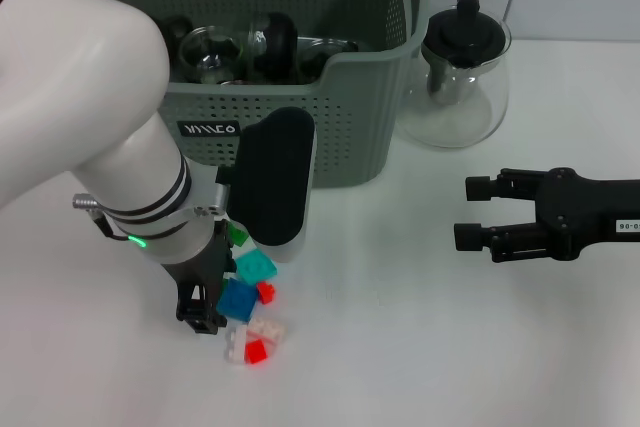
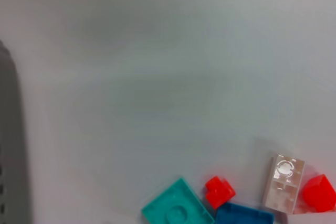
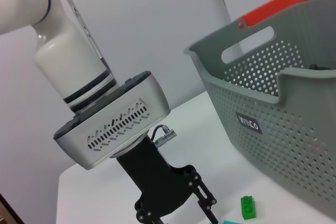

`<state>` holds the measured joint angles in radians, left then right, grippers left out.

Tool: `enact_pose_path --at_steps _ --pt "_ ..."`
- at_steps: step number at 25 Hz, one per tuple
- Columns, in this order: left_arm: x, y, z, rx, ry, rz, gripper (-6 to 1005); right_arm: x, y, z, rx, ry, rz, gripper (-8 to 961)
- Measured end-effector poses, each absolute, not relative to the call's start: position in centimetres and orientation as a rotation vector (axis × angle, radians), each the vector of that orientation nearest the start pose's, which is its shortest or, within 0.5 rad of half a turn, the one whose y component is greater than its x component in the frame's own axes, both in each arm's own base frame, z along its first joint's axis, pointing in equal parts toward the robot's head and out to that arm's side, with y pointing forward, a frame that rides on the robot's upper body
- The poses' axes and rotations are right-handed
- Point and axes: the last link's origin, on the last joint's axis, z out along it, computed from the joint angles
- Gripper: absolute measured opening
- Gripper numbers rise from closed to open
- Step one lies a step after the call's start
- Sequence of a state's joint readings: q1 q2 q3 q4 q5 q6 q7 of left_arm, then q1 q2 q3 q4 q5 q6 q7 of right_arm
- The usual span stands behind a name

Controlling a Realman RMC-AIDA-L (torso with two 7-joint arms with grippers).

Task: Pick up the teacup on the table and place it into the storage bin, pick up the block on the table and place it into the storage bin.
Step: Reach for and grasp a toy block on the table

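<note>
Blocks point(image 1: 250, 292) under left end effector point(image 1: 200, 315) (low)

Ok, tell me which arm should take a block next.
Left. The left gripper hangs right over the pile of blocks in front of the storage bin. The right gripper sits open well off to the side, over bare table.

A plain white table point(image 1: 400, 347) carries everything. A grey-green perforated plastic storage bin point(image 1: 300, 137) stands toward its far edge, a clear glass teapot with a black lid point(image 1: 462, 77) just beside it. Nearer the front edge lies a cluster of small teal, blue, red, green and white plastic blocks point(image 1: 250, 297).
</note>
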<state>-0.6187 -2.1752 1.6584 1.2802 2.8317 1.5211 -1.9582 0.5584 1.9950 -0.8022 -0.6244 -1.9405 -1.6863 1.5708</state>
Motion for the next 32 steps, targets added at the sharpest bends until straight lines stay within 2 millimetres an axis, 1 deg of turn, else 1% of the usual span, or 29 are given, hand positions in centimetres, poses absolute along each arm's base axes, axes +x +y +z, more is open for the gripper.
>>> enact_pose_path --at_steps 13,17,32 --pt "-17.82 32.85 -6.62 -2.847 0.21 1.06 627 25.05 32.64 1.65 -2.875 0.792 0.742 945" --pt "-17.74 32.83 -6.78 -2.843 0.216 1.061 571 25.07 32.62 1.65 -2.874 0.79 0.742 945" --pt "-17.59 32.81 -7.17 -2.84 0.241 1.063 520 25.19 32.58 1.71 -2.872 0.793 0.74 945"
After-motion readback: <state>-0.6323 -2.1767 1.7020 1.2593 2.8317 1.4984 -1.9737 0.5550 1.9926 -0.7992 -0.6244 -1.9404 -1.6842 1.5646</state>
